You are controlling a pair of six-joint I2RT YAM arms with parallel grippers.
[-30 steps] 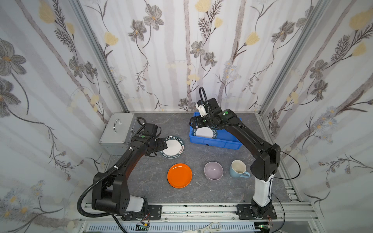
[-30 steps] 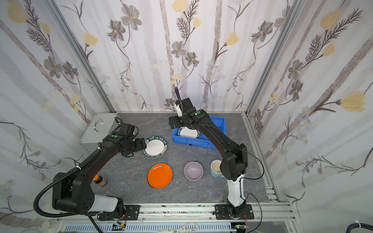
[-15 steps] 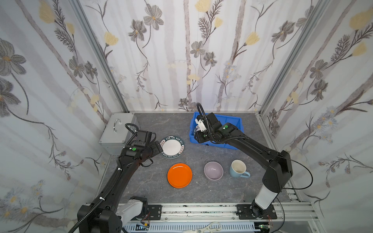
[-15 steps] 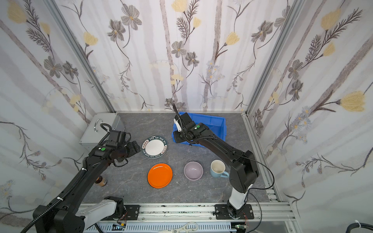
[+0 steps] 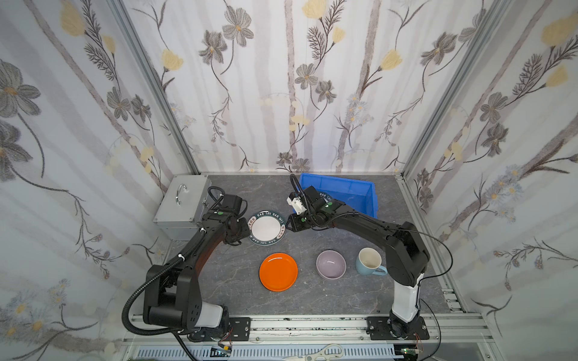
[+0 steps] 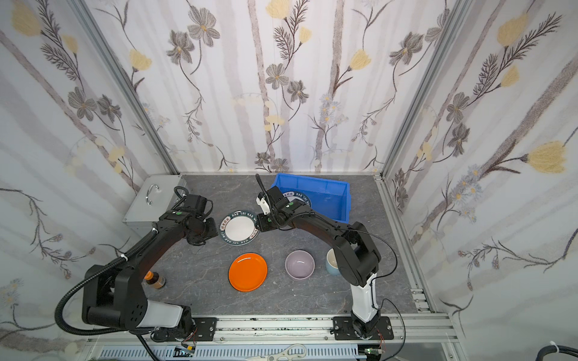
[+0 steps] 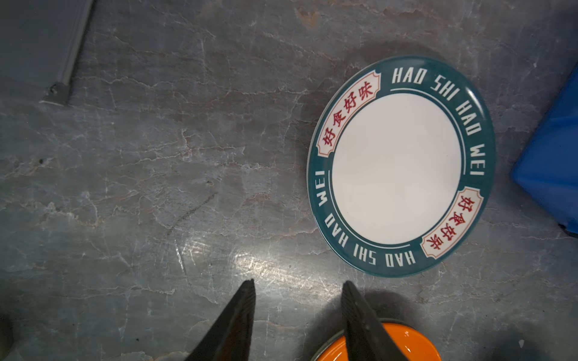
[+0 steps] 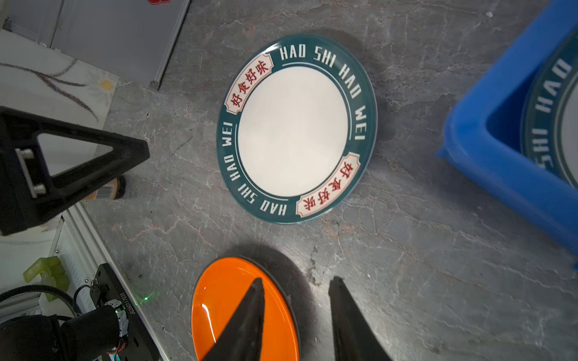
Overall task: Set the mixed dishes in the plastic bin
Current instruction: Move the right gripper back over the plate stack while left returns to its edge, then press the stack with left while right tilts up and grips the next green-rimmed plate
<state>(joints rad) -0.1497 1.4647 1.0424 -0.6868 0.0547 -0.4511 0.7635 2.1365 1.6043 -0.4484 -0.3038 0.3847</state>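
Hovering on either side of the green-rimmed plate (image 5: 266, 227), both arms sit low over the grey table (image 5: 237, 293). That plate lies flat on the table, outside the blue bin (image 5: 344, 189) and just off its near left corner. The left gripper (image 5: 242, 229) is just beside the plate's left edge. Its wrist view shows two dark fingers (image 7: 240, 312) parted with only bare table between them, so it is open and empty. The right gripper (image 5: 289, 223) sits at the plate's right edge, between plate and bin. Its wrist view shows the same thing: fingers (image 8: 250, 318) spread with a clear gap, gripping nothing.

A second green-rimmed plate (image 6: 295, 196) lies inside the bin at its left end, partly hidden by the right arm. Along the front of the table stand the orange plate (image 5: 278, 272), then the lilac bowl (image 5: 331, 264), then the pale-blue mug (image 5: 369, 261) upright with its handle toward the right arm's base. All three are on the table, well apart from the bin. A silver case (image 5: 183, 200) sits at the back left, and a small brown bottle (image 6: 154, 279) stands beside the left arm.
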